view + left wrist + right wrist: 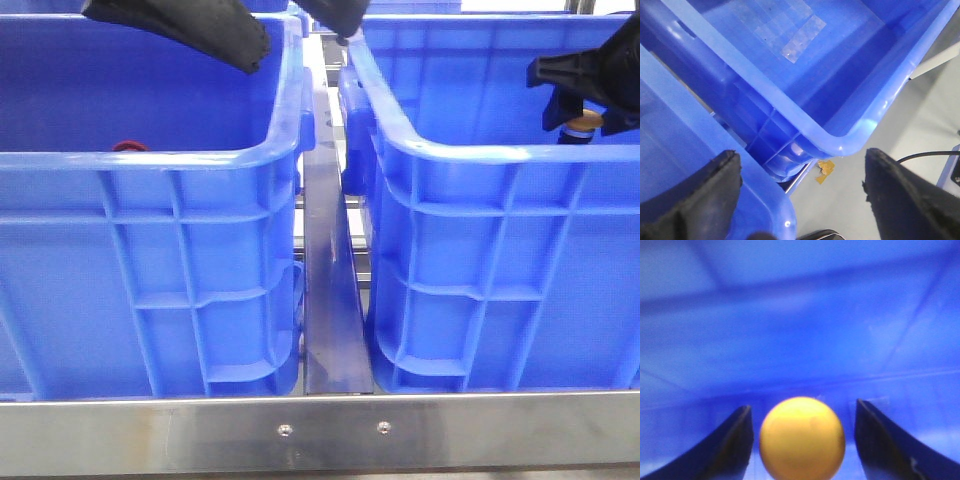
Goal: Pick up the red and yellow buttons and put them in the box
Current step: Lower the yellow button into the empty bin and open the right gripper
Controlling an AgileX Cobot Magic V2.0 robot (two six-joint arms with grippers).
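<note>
Two alike blue crates stand side by side, the left box and the right box. A sliver of the red button shows just over the left box's near rim, inside it. The yellow button is inside the right box. My right gripper is low in that box, its jaws open on either side of the yellow cap with a gap on each side. My left gripper is open and empty above the left box's near right corner.
A metal rail runs between the two crates, and a metal bar crosses the front. The left wrist view shows another blue crate, grey floor with a tape scrap and a black cable.
</note>
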